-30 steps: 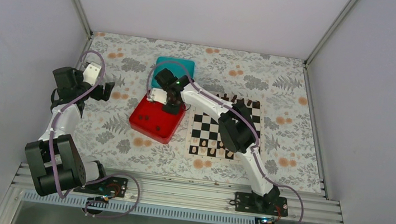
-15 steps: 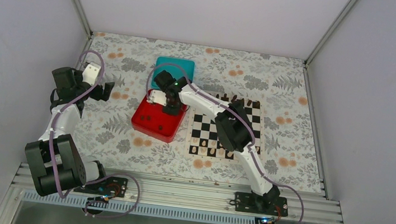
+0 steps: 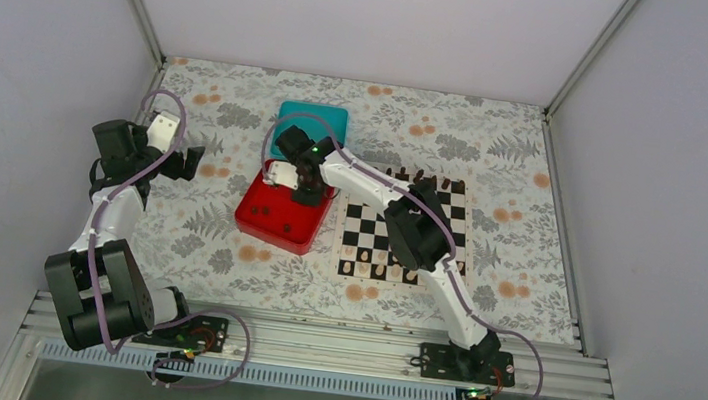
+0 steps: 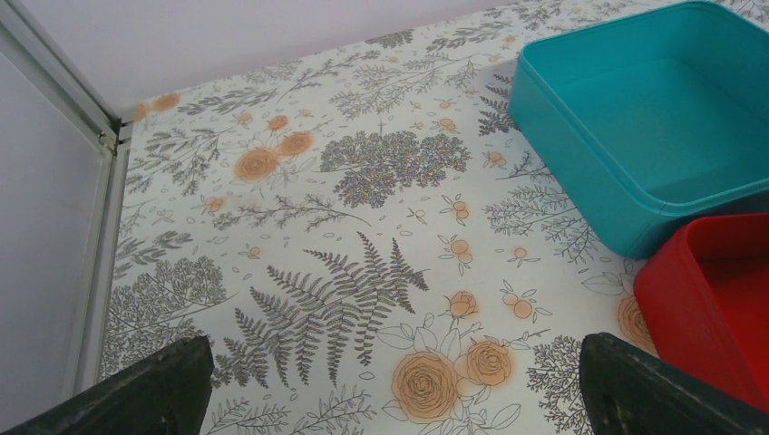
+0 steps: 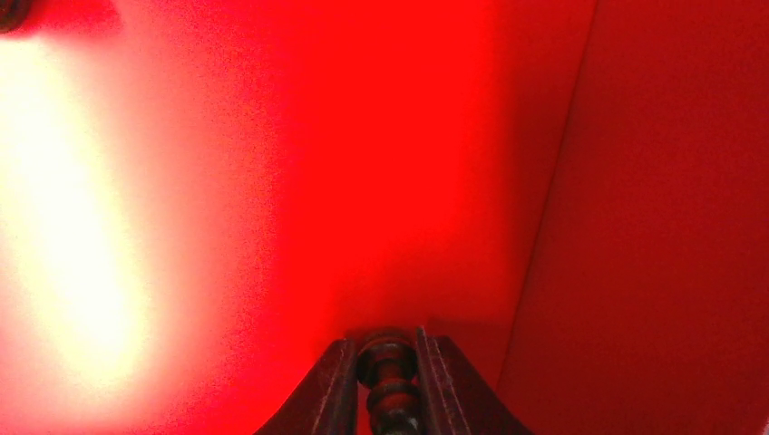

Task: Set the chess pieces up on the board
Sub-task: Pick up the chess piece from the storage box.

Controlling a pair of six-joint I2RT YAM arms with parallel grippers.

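Step in hand: pickup. Your right end effector (image 5: pixel 385 355), narrowed to a sliver, pinches one dark chess piece (image 5: pixel 388 385) inside the red tray (image 3: pixel 270 239). Left end effector (image 4: pixel 392 385): spread wide, empty. Next, likely: lift it clear, carry to the board (image 3: pixel 359 229).

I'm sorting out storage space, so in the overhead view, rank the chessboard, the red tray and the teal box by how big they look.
1. chessboard, clearly the largest.
2. red tray.
3. teal box, which looks smallest, though the right arm hides part of it, so its gap to the tray is unsure.
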